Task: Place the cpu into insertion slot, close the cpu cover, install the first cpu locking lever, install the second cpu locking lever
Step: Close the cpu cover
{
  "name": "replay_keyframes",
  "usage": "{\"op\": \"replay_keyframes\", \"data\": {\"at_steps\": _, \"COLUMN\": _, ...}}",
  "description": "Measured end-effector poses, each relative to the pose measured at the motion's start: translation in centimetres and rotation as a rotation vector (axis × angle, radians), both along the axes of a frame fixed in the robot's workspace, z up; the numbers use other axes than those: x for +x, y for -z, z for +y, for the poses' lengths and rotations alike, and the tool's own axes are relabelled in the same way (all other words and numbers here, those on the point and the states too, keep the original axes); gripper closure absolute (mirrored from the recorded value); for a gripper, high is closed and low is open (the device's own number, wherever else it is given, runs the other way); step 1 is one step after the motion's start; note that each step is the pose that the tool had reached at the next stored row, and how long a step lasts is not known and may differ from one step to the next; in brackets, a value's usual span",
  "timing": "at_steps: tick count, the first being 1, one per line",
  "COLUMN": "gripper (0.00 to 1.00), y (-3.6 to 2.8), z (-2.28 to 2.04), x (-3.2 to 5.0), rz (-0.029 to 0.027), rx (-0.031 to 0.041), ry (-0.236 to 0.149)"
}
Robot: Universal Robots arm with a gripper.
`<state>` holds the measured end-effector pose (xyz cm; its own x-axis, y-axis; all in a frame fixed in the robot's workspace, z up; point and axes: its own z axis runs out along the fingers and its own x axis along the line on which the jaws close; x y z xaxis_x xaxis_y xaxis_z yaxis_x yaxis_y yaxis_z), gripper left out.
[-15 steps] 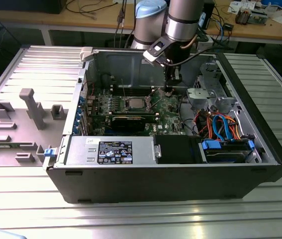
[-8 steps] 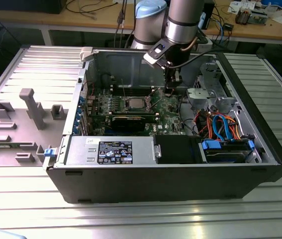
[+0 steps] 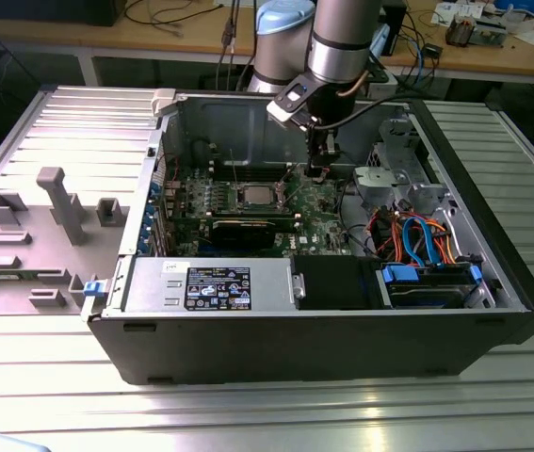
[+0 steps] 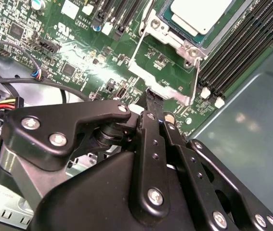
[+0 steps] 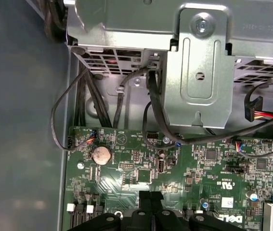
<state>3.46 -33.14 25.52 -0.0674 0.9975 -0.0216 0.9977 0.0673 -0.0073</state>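
Motherboard (image 4: 78,57) below; gripper (image 4: 154,99) clenched (tips together) at cpu cover (image 4: 172,91) edge; cpu (image 4: 201,14) seated.

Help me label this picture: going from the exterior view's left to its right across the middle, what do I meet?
Grey upright post → cpu → gripper → silver drive cage

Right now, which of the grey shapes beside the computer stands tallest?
The grey upright post, to the exterior view's left of the computer case. It rises well above the low grey blocks around it.
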Motion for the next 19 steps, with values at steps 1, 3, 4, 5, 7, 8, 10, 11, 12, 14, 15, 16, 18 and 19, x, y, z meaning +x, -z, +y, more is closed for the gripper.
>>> {"op": "replay_keyframes", "data": {"at_steps": 1, "gripper": 0.89, "y": 0.0, "z": 0.0, "x": -0.07, "rz": 0.0, "rx": 0.0, "ry": 0.0}}
{"op": "replay_keyframes", "data": {"at_steps": 3, "gripper": 0.89, "y": 0.0, "z": 0.0, "x": -0.31, "rz": 0.0, "rx": 0.0, "ry": 0.0}}
{"op": "replay_keyframes", "data": {"at_steps": 4, "gripper": 0.89, "y": 0.0, "z": 0.0, "x": -0.38, "rz": 0.0, "rx": 0.0, "ry": 0.0}}
{"op": "replay_keyframes", "data": {"at_steps": 5, "gripper": 0.89, "y": 0.0, "z": 0.0, "x": -0.38, "rz": 0.0, "rx": 0.0, "ry": 0.0}}
{"op": "replay_keyframes", "data": {"at_steps": 7, "gripper": 0.89, "y": 0.0, "z": 0.0, "x": -0.39, "rz": 0.0, "rx": -0.0001, "ry": 0.0}}
{"op": "replay_keyframes", "data": {"at_steps": 8, "gripper": 0.89, "y": 0.0, "z": 0.0, "x": -0.38, "rz": 0.0, "rx": -0.0001, "ry": 0.0}}
{"op": "replay_keyframes", "data": {"at_steps": 10, "gripper": 0.89, "y": 0.0, "z": 0.0, "x": -0.4, "rz": 0.0, "rx": -0.0001, "ry": 0.0}}
{"op": "replay_keyframes", "data": {"at_steps": 11, "gripper": 0.89, "y": 0.0, "z": 0.0, "x": -0.43, "rz": 0.0, "rx": -0.0002, "ry": 0.0}}
{"op": "replay_keyframes", "data": {"at_steps": 12, "gripper": 0.89, "y": 0.0, "z": 0.0, "x": -0.45, "rz": 0.0, "rx": -0.0001, "ry": 0.0}}
{"op": "replay_keyframes", "data": {"at_steps": 14, "gripper": 0.89, "y": 0.0, "z": 0.0, "x": -0.5, "rz": 0.0, "rx": -0.0001, "ry": 0.0}}
{"op": "replay_keyframes", "data": {"at_steps": 15, "gripper": 0.89, "y": 0.0, "z": 0.0, "x": -0.55, "rz": 0.0, "rx": -0.0001, "ry": 0.0}}
{"op": "replay_keyframes", "data": {"at_steps": 16, "gripper": 0.89, "y": 0.0, "z": 0.0, "x": -0.58, "rz": 0.0, "rx": -0.0001, "ry": 0.0}}
{"op": "replay_keyframes", "data": {"at_steps": 18, "gripper": 0.89, "y": 0.01, "z": 0.0, "x": -0.61, "rz": 0.0, "rx": -0.0001, "ry": 0.0}}
{"op": "replay_keyframes", "data": {"at_steps": 19, "gripper": 0.89, "y": 0.01, "z": 0.0, "x": -0.67, "rz": 0.0, "rx": -0.0001, "ry": 0.0}}
